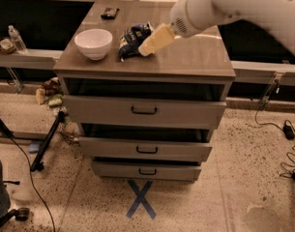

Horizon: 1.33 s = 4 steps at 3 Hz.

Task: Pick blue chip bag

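The blue chip bag (132,39), dark navy foil with white patches, lies on the grey cabinet top (185,59), just right of the white bowl (93,43). My gripper (146,50) reaches in from the upper right on the white arm. Its pale yellow tip sits at the bag's right edge, low over the cabinet top. The arm hides part of the bag's right side.
The cabinet has three drawers (144,111) pulled slightly out. A small dark object (110,13) lies at the back of the top. A water bottle (16,38) stands on a ledge at left. A blue X (141,198) marks the floor. Cables lie at right.
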{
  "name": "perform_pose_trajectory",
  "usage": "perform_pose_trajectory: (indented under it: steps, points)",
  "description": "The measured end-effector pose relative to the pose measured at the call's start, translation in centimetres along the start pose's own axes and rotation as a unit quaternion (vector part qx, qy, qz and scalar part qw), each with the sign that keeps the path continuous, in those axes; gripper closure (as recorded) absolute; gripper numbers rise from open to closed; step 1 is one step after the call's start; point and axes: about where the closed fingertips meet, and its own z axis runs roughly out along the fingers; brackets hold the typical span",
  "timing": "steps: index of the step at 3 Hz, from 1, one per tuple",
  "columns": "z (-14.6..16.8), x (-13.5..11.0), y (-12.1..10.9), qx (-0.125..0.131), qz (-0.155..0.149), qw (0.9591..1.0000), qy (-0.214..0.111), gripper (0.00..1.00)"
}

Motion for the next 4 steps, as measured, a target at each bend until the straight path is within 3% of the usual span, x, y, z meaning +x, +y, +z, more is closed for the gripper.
perform_pose_trajectory:
  steps: [1,3,4]
  points:
    - [3.8,2.0,-0.3,0.014,0.004,0.9995,0.027,0.00]
    - [11.0,4.7,-2.7,0.023,0.034,0.9989,0.020,0.03]
    - [13.0,5.3,-3.7,0.035,0.047,0.9982,0.015,0.25]
